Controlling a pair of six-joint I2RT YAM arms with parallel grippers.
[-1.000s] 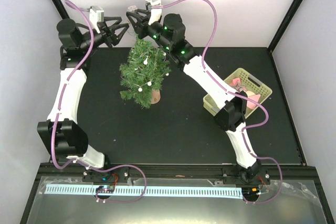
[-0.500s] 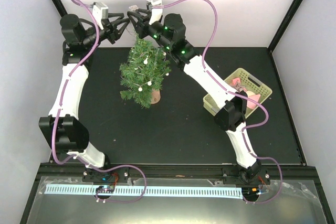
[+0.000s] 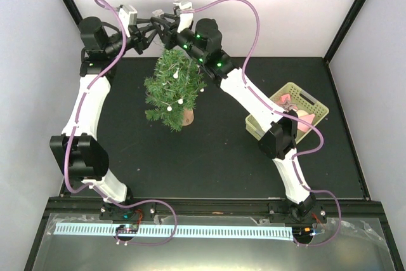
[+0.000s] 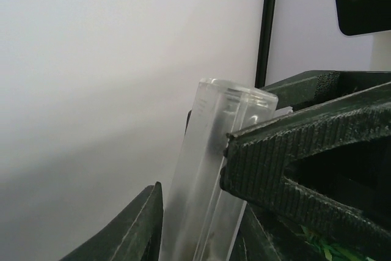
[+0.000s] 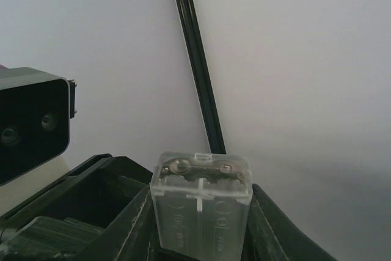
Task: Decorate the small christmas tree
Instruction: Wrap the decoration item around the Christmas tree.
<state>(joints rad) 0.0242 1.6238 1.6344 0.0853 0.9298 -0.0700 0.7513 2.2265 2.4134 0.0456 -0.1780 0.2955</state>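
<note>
Where the overhead view looks down on the black table [image 3: 254,157], the small christmas tree [image 3: 172,90] stands left of centre toward the far side on its stump base [image 3: 188,118], with a string of white bulbs [image 3: 180,101] among the needles; a pale basket [image 3: 312,98] sits near the right edge, well apart; the left gripper [image 3: 147,35] and right gripper [image 3: 163,26] meet above and just beyond the tree's tip, and what lies between them is too small to tell here.

Left wrist view: a clear plastic case [image 4: 211,169] rises between dark fingers; a ribbed finger [image 4: 293,175], whose gripper cannot be told, bears on its right face; a smooth finger [image 4: 137,230] sits just beside its left edge; the left gripper is narrow about the case, but whether it truly clamps cannot be told.

Right wrist view: the right gripper pinches the same case between both fingers, metal contacts [image 5: 198,166] toward the lens; the left arm's camera housing [image 5: 30,126] is near on the left.

Hazards, as judgement: the case looks like a battery holder, probably tethered to the bulbs, so a pull away from the tree could tip the tree or strip the string; two grips on smooth plastic may fight, letting the case slip and drop into the branches; crowded fingers may collide.
</note>
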